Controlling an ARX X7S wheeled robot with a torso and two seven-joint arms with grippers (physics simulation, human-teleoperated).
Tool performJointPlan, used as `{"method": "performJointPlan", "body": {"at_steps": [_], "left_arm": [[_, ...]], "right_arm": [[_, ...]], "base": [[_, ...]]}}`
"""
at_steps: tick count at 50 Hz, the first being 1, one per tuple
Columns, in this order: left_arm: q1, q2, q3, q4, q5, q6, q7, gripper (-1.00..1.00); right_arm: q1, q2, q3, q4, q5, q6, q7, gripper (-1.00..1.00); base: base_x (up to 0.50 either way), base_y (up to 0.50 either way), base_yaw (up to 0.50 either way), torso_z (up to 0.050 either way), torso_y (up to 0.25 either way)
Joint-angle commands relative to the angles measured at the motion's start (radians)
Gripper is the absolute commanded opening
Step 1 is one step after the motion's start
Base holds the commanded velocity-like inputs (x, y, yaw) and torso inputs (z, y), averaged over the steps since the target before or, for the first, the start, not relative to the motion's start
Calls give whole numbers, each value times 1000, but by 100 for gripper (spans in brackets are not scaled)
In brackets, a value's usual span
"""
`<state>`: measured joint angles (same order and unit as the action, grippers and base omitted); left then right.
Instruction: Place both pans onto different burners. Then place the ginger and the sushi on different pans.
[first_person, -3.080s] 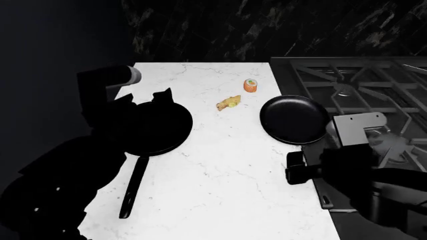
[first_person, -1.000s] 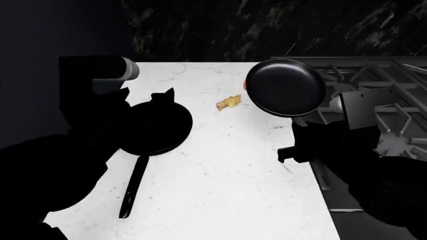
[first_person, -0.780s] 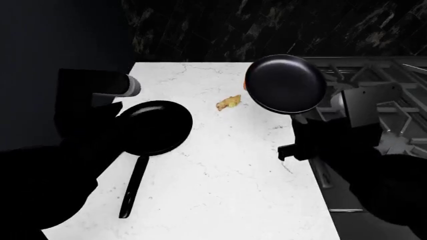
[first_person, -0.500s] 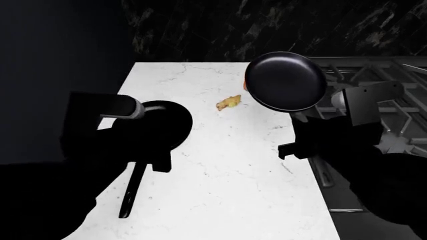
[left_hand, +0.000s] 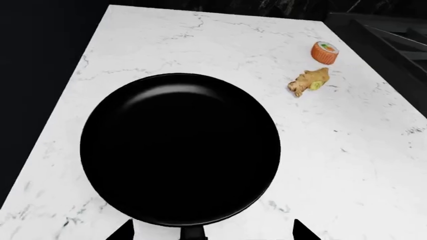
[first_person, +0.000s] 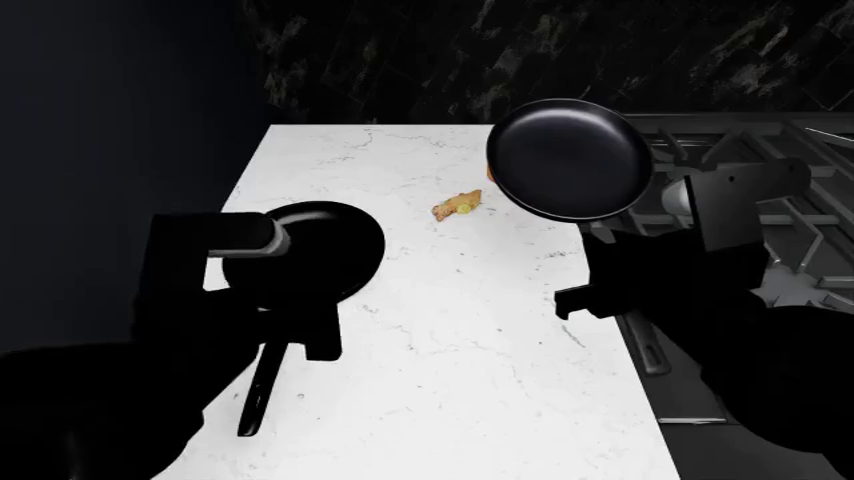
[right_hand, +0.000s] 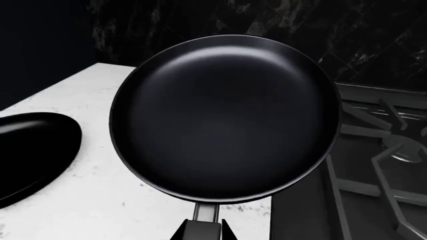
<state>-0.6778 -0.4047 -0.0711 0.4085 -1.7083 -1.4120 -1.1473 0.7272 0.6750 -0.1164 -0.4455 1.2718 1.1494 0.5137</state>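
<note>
Neither round black nonstick frying pan is on a burner yet. The right tool (right_hand: 202, 235) pinches one pan's (first_person: 570, 160) handle, holding it raised beside the dark grey stove (first_person: 747, 160). The left tool (left_hand: 210, 231) is spread over the other pan (left_hand: 180, 150), resting on the white marble counter (first_person: 454, 330). One yellowish-tan knobbly ginger (left_hand: 310, 82) and one orange round sushi roll (left_hand: 325, 52) wait on the counter.
</note>
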Motion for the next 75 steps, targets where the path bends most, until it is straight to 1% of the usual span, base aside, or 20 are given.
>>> {"method": "performJointPlan", "body": {"at_steps": [1, 18, 32, 38, 44, 61, 62, 75], "left_arm": [[53, -51, 22, -31, 25, 30, -23, 100], [98, -58, 56, -50, 51, 39, 16, 100], [104, -65, 98, -82, 151, 55, 115, 100], [115, -68, 110, -97, 178, 66, 132, 100], [116, -67, 120, -117, 187, 73, 137, 100], [161, -63, 123, -152, 126, 85, 84, 100], [164, -63, 120, -145, 121, 87, 85, -100], [175, -76, 101, -50, 117, 117, 113, -100]], "right_arm": [[24, 3, 19, -10, -24, -9, 0, -100], [25, 8, 20, -14, -13, -11, 12, -100], [30, 11, 16, -21, 2, -7, 23, -100], [28, 13, 17, -23, 3, -11, 23, -100], [33, 16, 16, -24, 7, -11, 27, -100], [12, 20, 22, -31, 7, -32, 23, -100], [12, 20, 22, -32, 8, -32, 24, -100], [10, 26, 22, -47, 17, -33, 33, -100]], "base": [[0, 6, 8, 0, 10], [-4, 6, 9, 0, 1], [-3, 8, 9, 0, 1], [-2, 9, 10, 0, 0], [-4, 10, 11, 0, 0], [-2, 9, 10, 0, 0], [0, 8, 10, 0, 0], [-6, 9, 12, 0, 0]]}}
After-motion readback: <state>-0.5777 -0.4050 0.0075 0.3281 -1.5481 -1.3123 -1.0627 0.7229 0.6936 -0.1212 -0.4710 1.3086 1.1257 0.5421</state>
